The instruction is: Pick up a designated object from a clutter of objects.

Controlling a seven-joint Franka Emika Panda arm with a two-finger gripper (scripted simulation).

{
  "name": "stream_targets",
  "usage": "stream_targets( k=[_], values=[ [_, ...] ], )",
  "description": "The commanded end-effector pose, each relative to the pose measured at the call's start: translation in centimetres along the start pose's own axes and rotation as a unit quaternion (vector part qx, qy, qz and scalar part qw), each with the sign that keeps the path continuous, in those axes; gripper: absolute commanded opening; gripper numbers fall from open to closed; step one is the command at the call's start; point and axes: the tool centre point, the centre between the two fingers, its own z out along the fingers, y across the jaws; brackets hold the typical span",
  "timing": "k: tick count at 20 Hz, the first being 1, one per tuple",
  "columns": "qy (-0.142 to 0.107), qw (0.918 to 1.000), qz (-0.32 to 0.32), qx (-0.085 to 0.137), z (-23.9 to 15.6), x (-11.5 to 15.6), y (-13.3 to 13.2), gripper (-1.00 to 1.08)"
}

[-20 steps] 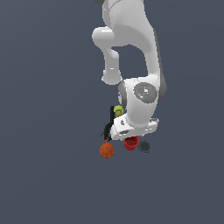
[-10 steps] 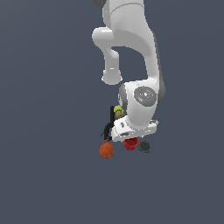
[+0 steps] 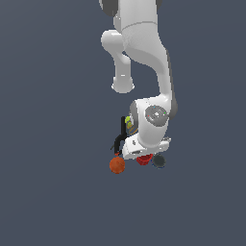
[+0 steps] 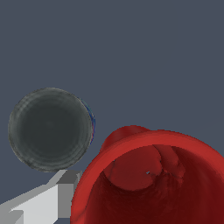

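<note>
**1 red cup right under the hand**

1 small red cup (image 3: 144,159) sits on the grey worktop (image 3: 57,202), and the white arm (image 3: 144,57) bends down over it. In the exterior view only a bit of the cup peeks out from below the hand (image 3: 145,153). The hand is low and hides most of the cup.

In the wrist view the red cup (image 4: 151,179) is very close and looks big. We look down into its open mouth. Its round rim fills a large part of the picture. A grey-white finger (image 4: 41,203) of the hand shows just beside the cup's rim. Only 1 finger can be seen, so I cannot tell if the hand is open or closed, or if it touches the cup.

A can with a dark grey top stands upright just beside the cup. In the exterior view the can (image 3: 159,161) is on the exterior view's right of the cup. An orange-red ball (image 3: 116,165) lies on the exterior view's left of the cup, a little apart from it. A black clamp (image 3: 120,134) sits behind the ball, next to the arm. A yellow-green ball (image 3: 128,120) shows only a little, right by the clamp and the arm.
</note>
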Motion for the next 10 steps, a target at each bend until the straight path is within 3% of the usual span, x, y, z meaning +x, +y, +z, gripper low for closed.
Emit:
stream_targets(
  k=[1,2,10],
  values=[
    [0.001,1.0000,0.000,0.000,0.23,0.10,0.01,1.00],
    [0.001,1.0000,0.000,0.000,0.23,0.10,0.01,-1.00],
    [0.001,1.0000,0.000,0.000,0.23,0.10,0.01,-1.00]
  ],
)
